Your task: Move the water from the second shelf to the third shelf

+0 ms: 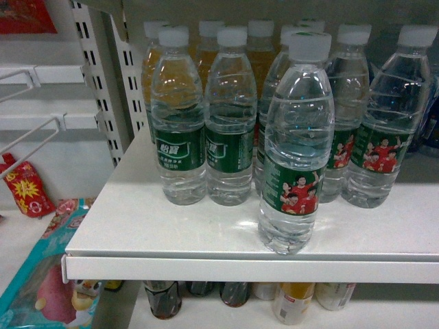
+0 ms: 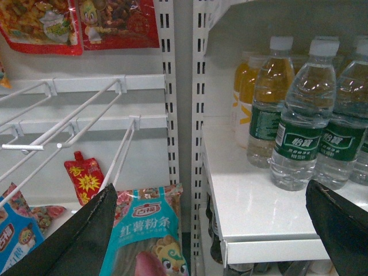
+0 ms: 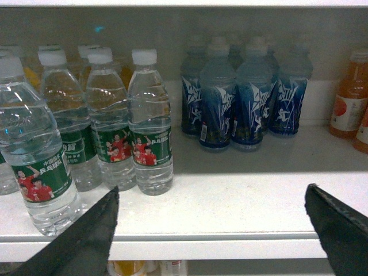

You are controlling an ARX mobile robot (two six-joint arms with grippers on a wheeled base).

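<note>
Water bottle (image 1: pixel 296 144) lone at shelf (image 1: pixel 171 233) front edge, centre frame; both grippers' fingers (image 3: pixel 86 236) spread, empty; clumsy approach risks toppling it or neighbouring bottles (image 1: pixel 206 116).

One water bottle (image 1: pixel 296 144) stands before the others (image 1: pixel 206 116) on the shelf (image 1: pixel 171 233).

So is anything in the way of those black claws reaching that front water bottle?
Nothing visible. The water bottle stands alone at the shelf's front edge, ahead of the other bottles. In the right wrist view it sits left of the open right gripper, with only bare shelf between.
</note>
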